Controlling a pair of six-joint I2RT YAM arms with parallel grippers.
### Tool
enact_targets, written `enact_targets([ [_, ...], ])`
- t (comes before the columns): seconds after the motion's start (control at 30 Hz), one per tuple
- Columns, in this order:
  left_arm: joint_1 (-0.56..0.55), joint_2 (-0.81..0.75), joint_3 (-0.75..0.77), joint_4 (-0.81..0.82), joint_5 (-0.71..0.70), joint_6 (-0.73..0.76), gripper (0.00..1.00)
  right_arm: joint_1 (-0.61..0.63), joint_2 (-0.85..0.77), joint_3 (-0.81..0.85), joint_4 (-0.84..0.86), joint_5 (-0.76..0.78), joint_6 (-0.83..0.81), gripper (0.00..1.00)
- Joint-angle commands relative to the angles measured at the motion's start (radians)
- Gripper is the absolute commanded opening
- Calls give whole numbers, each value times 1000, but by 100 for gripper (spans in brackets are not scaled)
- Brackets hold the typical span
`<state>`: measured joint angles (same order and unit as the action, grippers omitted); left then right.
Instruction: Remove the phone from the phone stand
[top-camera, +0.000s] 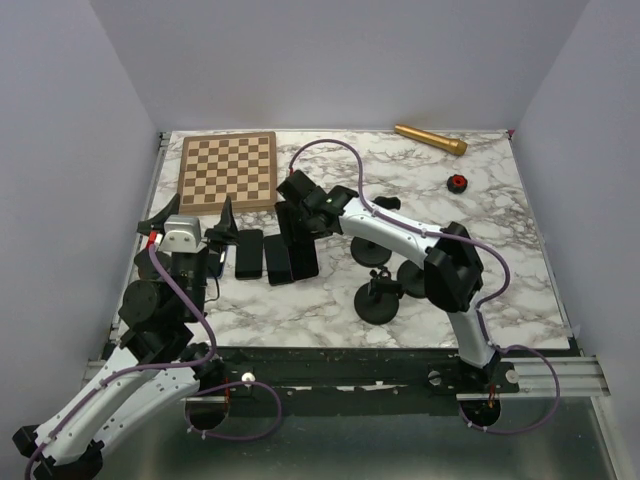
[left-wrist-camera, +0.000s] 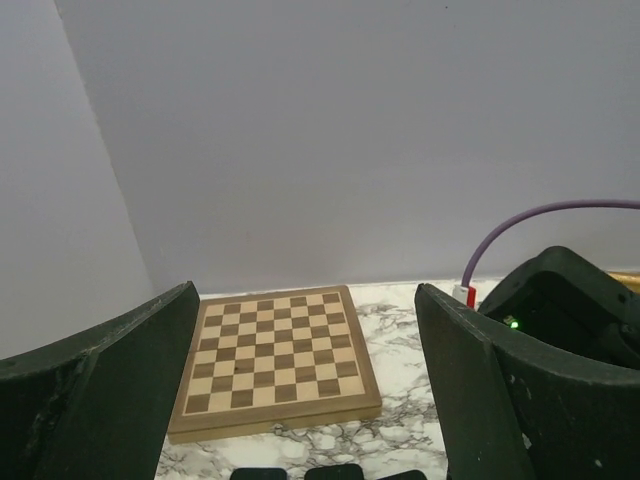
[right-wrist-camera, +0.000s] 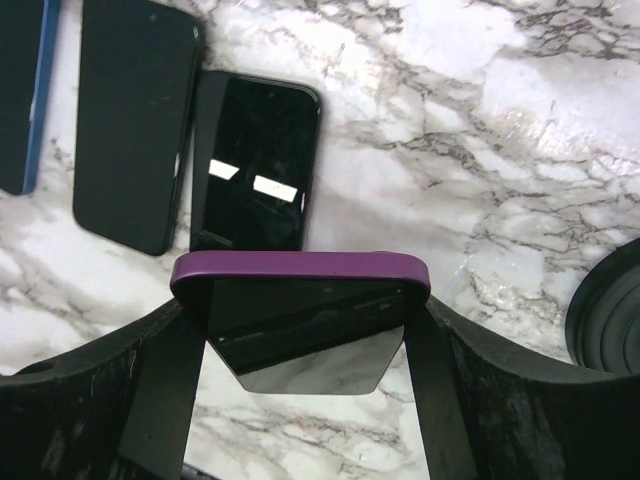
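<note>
The right wrist view crops a phone stand (right-wrist-camera: 612, 312).

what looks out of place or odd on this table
Nothing looks spilled or broken. The only thing off the table is the purple-cased phone, gripped across its width by the right claw above the dark phones that lie flat in a row. The gold cylinder lies askew near the far edge.

Bare tabletop (top-camera: 510, 270) lies open right of the round stand bases (top-camera: 377, 310) and in front of the gold cylinder (top-camera: 430, 139) and red-topped knob (top-camera: 457, 182). Leftward, the flat phones (top-camera: 249, 253), the chessboard (top-camera: 228, 170) and the right tool (right-wrist-camera: 305, 330), gripping a purple-cased phone (right-wrist-camera: 300, 275), crowd the room ahead of the spread left tool (top-camera: 198, 212).
</note>
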<state>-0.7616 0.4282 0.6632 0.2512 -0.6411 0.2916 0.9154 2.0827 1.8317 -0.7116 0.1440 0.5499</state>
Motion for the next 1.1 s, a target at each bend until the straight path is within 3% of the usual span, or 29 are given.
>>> enact_targets([
  [0.0, -12, 15, -9, 22, 20, -3, 96, 4, 71, 108, -80, 109, 10, 1],
  [0.2, -13, 12, -19, 39, 10, 11, 96, 3, 134, 160, -146, 191, 33, 5],
  [0.73, -13, 35, -20, 42, 1, 21, 96, 2, 195, 37, -69, 195, 91, 18],
  [1.07, -15, 39, -19, 30, 16, 15, 95, 1, 252, 53, -44, 193, 111, 29],
])
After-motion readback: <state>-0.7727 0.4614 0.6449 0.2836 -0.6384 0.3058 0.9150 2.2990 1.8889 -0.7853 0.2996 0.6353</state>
